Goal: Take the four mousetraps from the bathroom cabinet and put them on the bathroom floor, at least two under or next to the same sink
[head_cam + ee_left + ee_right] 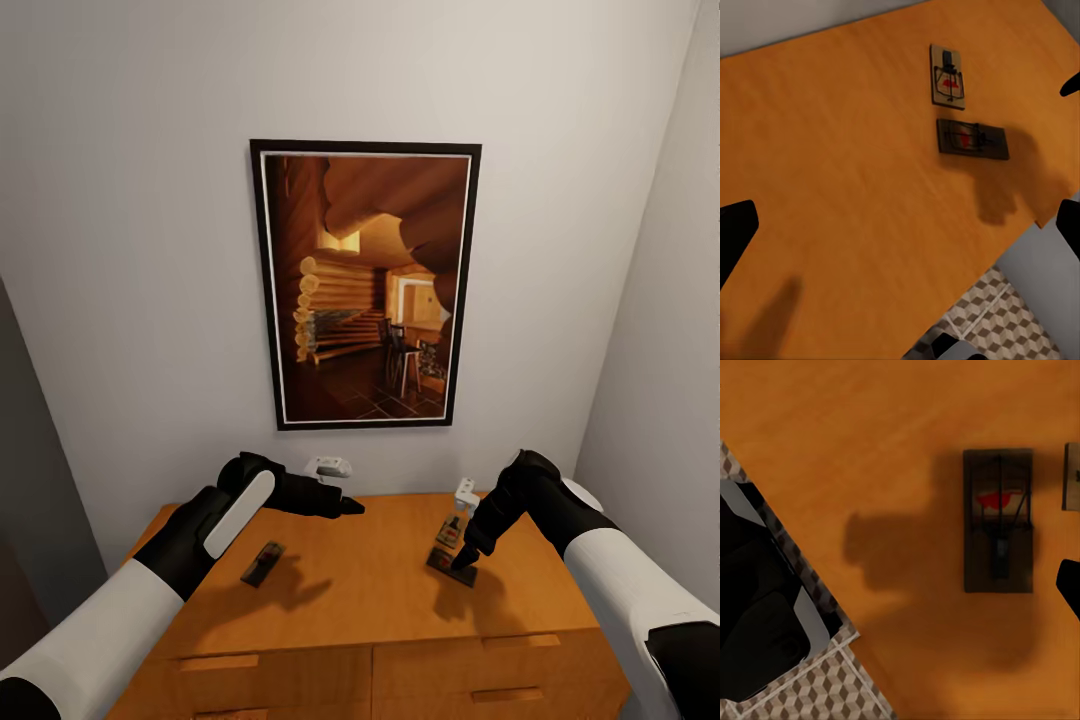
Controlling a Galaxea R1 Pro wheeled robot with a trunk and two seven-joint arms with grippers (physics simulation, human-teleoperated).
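On the cabinet [360,590] lie three mousetraps [263,563].

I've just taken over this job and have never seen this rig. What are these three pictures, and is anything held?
You are driving a two-armed robot. The big picture is from its head, looking down over both arms at the orange cabinet. The other two are cameras near each arm's tool, looking down at the same cabinet top, with the cube-pattern floor past its edge. Three mousetraps lie on top: a dark mousetrap, a light mousetrap beside it, and a third mousetrap under the left arm. The left tool is open and empty. The right tool is at the dark one; I cannot tell if it grips.
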